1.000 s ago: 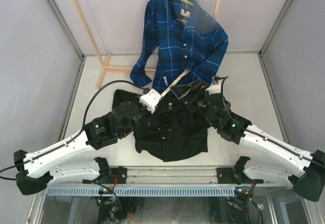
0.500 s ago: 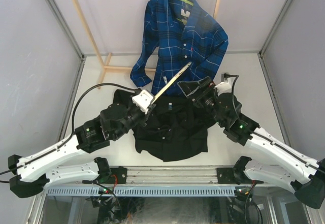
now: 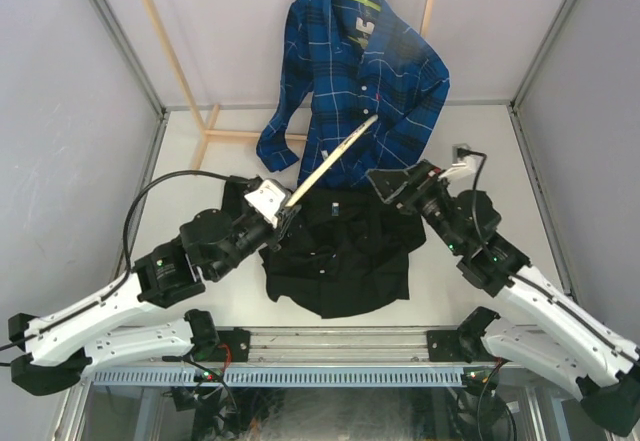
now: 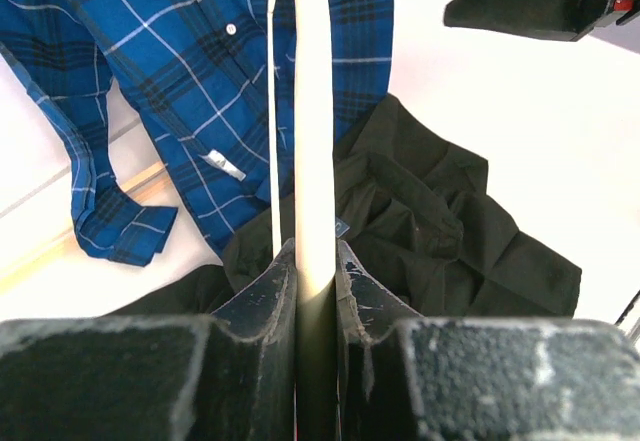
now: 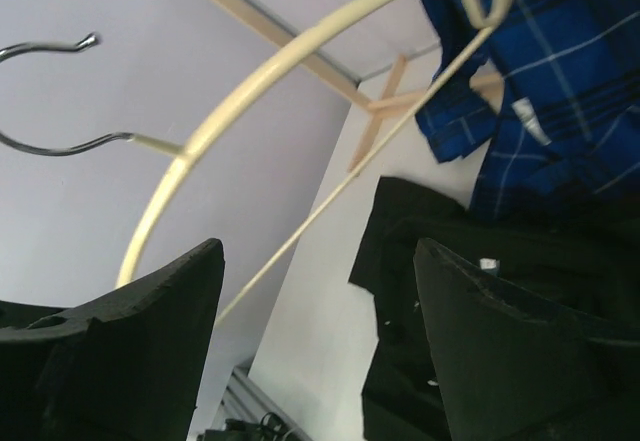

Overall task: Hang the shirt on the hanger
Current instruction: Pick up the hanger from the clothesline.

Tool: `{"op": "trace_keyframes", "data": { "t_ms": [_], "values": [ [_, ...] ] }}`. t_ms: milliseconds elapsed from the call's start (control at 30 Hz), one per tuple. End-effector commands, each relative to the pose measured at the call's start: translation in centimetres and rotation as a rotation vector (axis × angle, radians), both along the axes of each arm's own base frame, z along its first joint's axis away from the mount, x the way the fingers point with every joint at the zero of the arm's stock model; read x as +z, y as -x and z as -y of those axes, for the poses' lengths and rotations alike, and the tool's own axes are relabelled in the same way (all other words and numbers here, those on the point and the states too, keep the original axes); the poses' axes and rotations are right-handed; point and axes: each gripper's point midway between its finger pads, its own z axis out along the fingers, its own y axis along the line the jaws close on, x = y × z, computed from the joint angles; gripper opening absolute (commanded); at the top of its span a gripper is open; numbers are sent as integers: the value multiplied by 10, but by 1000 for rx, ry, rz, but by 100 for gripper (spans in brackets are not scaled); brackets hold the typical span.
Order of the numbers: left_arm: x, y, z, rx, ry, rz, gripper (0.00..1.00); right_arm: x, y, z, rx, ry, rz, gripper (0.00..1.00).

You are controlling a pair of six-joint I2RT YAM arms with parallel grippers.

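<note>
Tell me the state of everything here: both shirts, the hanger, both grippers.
Hanger: raised, tilted, bare.
Black shirt: crumpled on the table, not hung.
Plaid shirt: hung up at the back.
Left gripper: shut on hanger.
Right gripper: open, empty.

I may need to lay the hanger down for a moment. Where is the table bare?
Bare table lies right of the black shirt, out to the far right corner, and left of it, by the rack's foot. The middle is crowded: left gripper shut on the hanger, right gripper open, plaid shirt hanging behind.
</note>
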Motion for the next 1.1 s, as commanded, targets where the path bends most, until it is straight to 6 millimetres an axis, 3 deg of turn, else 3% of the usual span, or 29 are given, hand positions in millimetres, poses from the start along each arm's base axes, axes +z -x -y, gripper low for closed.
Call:
{"op": "trace_keyframes", "data": {
  "t_ms": [0,367,567,967,1067],
  "values": [
    [28,3,5,-24,118,53,0,11,10,10,46,-30,91,76],
    [23,4,13,-51,106,35,0,59,31,-59,213,-335,158,77],
    [22,7,17,-80,100,33,0,68,26,-82,274,-505,115,72],
    [17,18,26,-167,79,29,1,69,22,-84,316,-548,101,19],
    [15,22,28,-192,71,27,13,68,22,-82,307,-536,99,9]
  ]
}}
